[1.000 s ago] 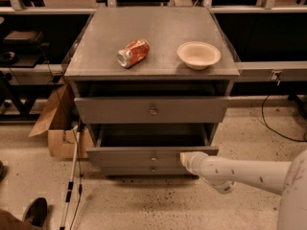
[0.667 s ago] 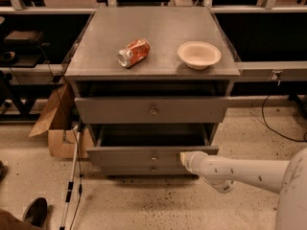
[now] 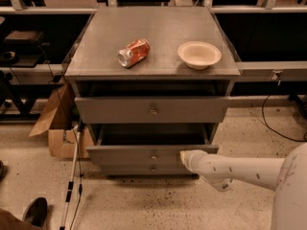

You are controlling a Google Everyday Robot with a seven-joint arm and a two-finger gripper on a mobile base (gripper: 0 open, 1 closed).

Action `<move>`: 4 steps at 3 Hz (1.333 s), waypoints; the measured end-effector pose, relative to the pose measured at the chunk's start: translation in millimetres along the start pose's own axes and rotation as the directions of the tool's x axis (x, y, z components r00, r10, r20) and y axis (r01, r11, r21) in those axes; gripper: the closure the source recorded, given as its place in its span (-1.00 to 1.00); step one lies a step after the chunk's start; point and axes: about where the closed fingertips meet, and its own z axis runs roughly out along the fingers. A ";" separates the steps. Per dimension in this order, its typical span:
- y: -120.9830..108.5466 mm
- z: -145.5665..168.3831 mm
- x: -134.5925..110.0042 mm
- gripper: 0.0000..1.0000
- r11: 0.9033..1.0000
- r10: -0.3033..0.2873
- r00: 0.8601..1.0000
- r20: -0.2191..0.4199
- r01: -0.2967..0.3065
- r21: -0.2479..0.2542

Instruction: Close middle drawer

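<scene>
The middle drawer [image 3: 124, 155] of the grey cabinet stands pulled out, its dark tray open behind a plain flat front with a small round knob [image 3: 153, 155]. My gripper [image 3: 184, 157], at the end of the white arm reaching in from the lower right, rests against the right part of that front, just right of the knob. Above it the taller top drawer front [image 3: 151, 110] juts out slightly. Below it the narrow bottom front [image 3: 152, 168] sits further back.
A crushed red can [image 3: 133, 52] and a beige bowl [image 3: 199, 54] lie on the cabinet top [image 3: 158, 28]. An open cardboard box [image 3: 56, 123] and a white pole [image 3: 72, 176] stand on the floor at the left. A shoe [image 3: 34, 211] shows at lower left. A cable [image 3: 278, 123] runs at right.
</scene>
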 end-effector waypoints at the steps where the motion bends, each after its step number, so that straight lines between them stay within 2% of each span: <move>1: -1.4 3.0 -3.1 1.00 1.000 -0.006 1.000 0.000 0.006 0.009; 4: -7.4 16.5 -17.5 1.00 0.999 -0.024 1.000 0.002 0.024 0.039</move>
